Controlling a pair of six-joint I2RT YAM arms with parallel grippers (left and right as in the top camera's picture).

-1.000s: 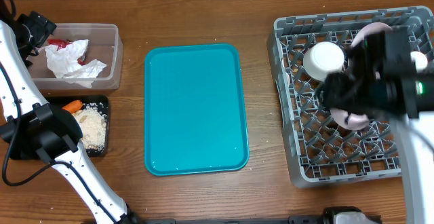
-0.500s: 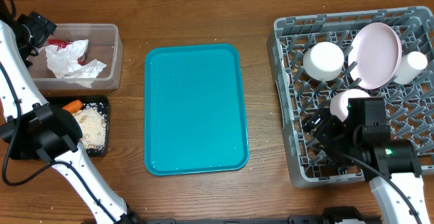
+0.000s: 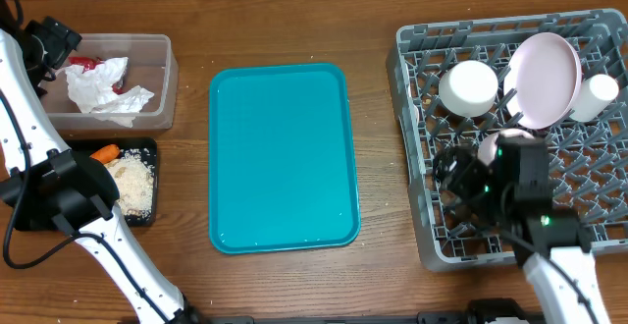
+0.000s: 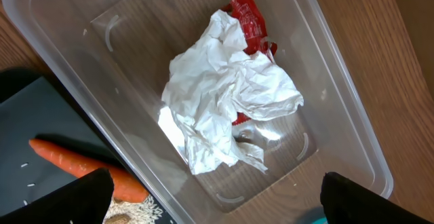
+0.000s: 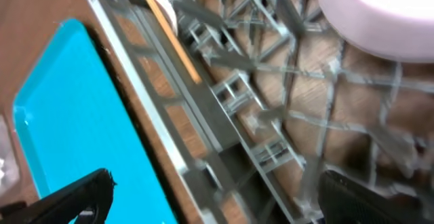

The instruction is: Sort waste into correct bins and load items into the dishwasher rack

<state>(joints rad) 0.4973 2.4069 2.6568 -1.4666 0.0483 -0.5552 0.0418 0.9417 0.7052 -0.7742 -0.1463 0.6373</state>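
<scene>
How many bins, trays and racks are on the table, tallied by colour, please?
Clear tub: 1
Black tray: 1
Teal tray: 1
Grey rack: 1
Total: 4

napkins [image 3: 103,88] in tub [image 3: 157,67], left | serving tray [image 3: 283,157] centre | plate [image 3: 545,79] in rack [image 3: 597,194], right

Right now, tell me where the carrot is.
The carrot lies at the left of the overhead view, in the black tray, along its top edge beside the crumbs, just below the clear tub.
</scene>
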